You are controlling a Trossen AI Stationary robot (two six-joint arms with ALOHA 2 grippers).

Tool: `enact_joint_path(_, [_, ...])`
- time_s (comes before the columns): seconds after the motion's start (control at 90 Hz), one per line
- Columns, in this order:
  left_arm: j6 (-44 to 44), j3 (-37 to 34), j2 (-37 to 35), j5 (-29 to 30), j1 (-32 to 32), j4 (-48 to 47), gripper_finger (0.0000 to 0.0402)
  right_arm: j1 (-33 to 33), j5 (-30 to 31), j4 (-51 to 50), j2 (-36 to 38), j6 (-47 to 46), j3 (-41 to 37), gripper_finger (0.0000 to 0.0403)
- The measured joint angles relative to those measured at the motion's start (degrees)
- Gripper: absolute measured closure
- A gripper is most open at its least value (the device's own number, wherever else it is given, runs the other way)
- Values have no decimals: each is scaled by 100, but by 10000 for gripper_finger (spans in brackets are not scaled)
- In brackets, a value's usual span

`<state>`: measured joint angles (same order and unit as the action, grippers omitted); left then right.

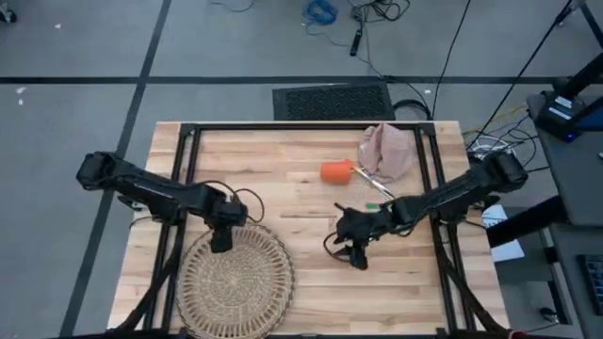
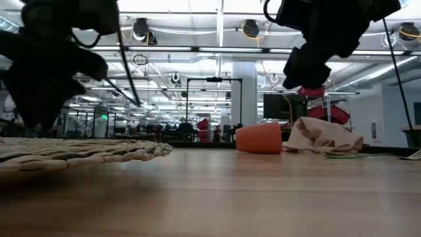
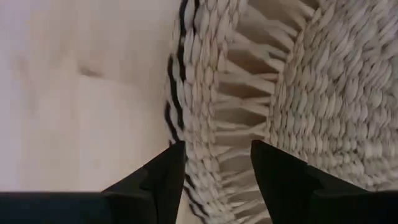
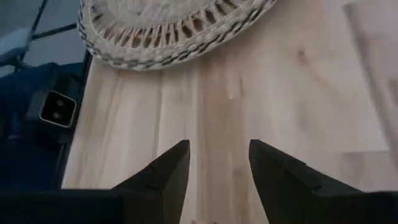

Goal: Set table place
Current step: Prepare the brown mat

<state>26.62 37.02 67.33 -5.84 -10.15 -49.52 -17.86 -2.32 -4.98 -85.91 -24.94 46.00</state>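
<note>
The left gripper (image 1: pixel 222 243) is low over the far rim of the wicker placemat (image 1: pixel 236 282), its fingers (image 3: pixel 163 174) apart, one on each side of the woven edge. The placemat lies at the near edge of the table (image 1: pixel 301 160), partly over it. The right gripper (image 1: pixel 358 259) hangs over bare wood in the middle, fingers apart and empty. Between placemat and right gripper the wood is free. The orange cup (image 1: pixel 335 171) lies on its side just beside the beige napkin (image 1: pixel 388 151), near the far right corner.
</note>
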Motion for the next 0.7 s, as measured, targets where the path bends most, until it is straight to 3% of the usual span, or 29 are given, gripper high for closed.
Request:
enact_joint_path(0.333, [1062,-878,-1842,-760,166,180,233,-101,41,344,-1353,51,672,248])
enact_joint_path(0.522, [1323,-996,-2000,-871,289,-409,233,-99,-372,363,-2098,217,1388,248])
enact_joint_path(0.7, [1365,-1208,-1997,-643,376,-373,233,-12,-278,350,-2420,222,1611,248])
